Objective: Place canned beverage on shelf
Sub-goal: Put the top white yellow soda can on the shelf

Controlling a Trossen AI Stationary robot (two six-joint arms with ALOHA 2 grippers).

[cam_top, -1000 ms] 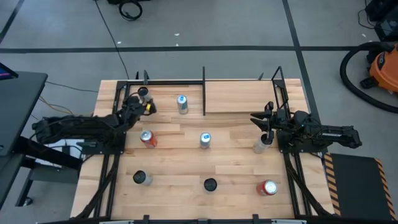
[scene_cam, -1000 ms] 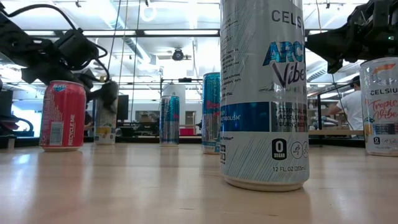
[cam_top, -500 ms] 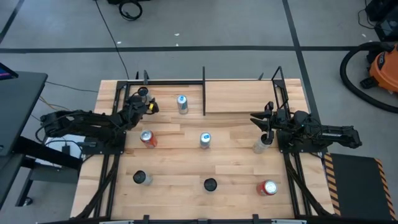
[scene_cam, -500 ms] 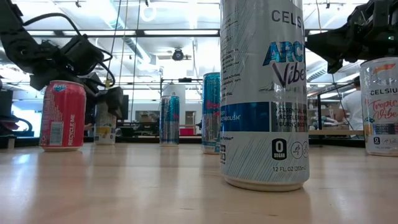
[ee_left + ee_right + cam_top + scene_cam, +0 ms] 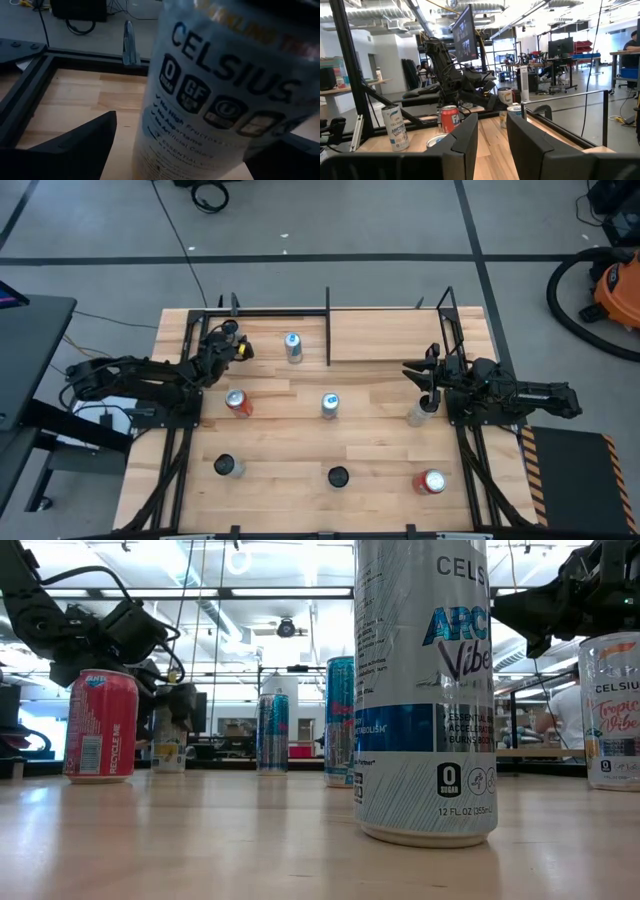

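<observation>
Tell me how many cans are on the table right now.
8. Back row: a dark-topped can by the left gripper and a blue-topped can. Middle row: red, blue-topped, pale. Front row: dark-topped, black-topped, red.

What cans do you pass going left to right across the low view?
Red can → pale can behind the left gripper → blue striped can → teal can → big Arctic Vibe can → Tropical Vibe can.

8 cans on the table: 2 red (image 5: 237,402) (image 5: 432,482), 2 blue-topped (image 5: 292,346) (image 5: 330,404), 3 dark-topped (image 5: 229,330) (image 5: 226,466) (image 5: 338,476), 1 pale (image 5: 417,416). 1 shelf (image 5: 385,335). 2 arms (image 5: 130,377) (image 5: 520,395).
</observation>
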